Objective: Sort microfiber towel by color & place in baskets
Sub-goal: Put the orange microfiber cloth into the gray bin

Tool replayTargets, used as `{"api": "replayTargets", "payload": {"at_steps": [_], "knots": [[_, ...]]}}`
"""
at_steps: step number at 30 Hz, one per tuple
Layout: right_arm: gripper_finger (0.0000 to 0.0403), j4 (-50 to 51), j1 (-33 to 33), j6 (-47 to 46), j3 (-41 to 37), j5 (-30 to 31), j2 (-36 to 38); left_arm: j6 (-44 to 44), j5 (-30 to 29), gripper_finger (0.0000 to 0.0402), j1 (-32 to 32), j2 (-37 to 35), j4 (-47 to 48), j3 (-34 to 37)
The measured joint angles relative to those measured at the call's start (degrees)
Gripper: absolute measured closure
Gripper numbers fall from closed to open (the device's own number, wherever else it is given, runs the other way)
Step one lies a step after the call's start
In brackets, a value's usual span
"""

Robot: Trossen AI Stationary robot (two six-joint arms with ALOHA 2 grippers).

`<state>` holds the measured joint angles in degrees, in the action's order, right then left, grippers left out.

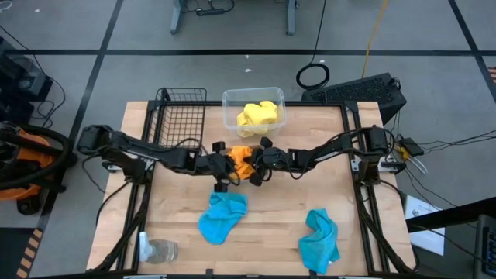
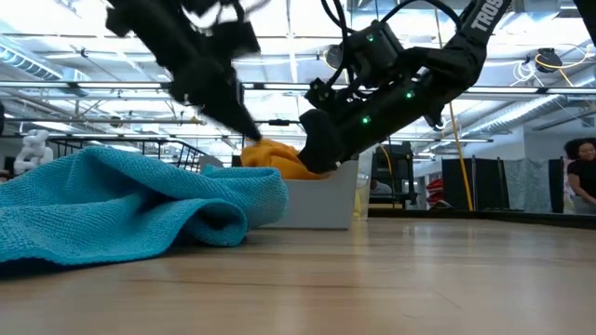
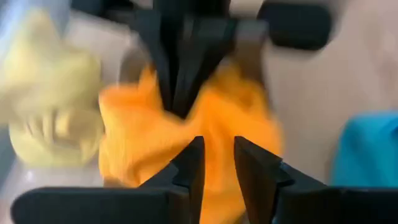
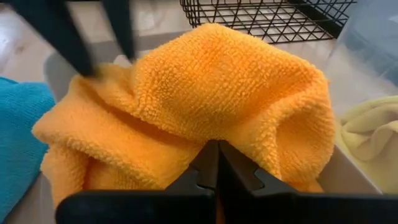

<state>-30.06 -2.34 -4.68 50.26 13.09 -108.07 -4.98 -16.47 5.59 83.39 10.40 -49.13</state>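
Currently both arms meet at mid-bench over the orange fluffy microfiber towel (image 1: 242,161). Right gripper (image 4: 217,163): jaws pressed together, pinching a fold of the orange towel. Left gripper (image 3: 217,163): jaws a narrow gap apart, orange cloth right behind them; can't tell if they grip it.

Orange towel is bunched in the small grey tray (image 4: 55,68), whose wall shows at the cloth's edge in the right wrist view. From the low view it sits lifted a little at the right gripper's tip, above the grey tray's wall.

Other task items:
- black wire-mesh basket (image 1: 180,116) at the bench's far left side, nothing visible in it
- clear plastic tub (image 1: 229,115) just beside it, holding a pale yellow towel (image 1: 257,115)
- grey tray just in front of the tub, mostly hidden by the grippers from above

Two teal microfiber towels lie crumpled on the light wooden bench (image 1: 271,209): one (image 1: 223,215) just in front of the grippers, the other (image 1: 319,242) toward the near right corner, well apart from the first. A clear spray bottle (image 1: 161,251) lies at the near left corner.
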Motion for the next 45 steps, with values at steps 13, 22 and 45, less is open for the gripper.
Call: {"api": "replayTargets", "payload": {"at_steps": [13, 22, 45], "knots": [[0.0403, -0.7, 0.2, 0.0, 0.0, -2.9, 0.0, 1.7, 3.7, 0.0367, -6.0, 9.3, 2.7, 0.0], [0.0403, 0.4, 1.2, 1.2, 0.0, -2.7, 3.8, 1.6, 4.9, 0.0368, -3.0, 4.7, 2.4, -1.0], [0.0403, 1.5, -2.1, 2.4, 0.0, 1.7, 2.2, 1.2, -7.8, 0.0368, -1.8, 2.6, 2.5, -1.8]]}}
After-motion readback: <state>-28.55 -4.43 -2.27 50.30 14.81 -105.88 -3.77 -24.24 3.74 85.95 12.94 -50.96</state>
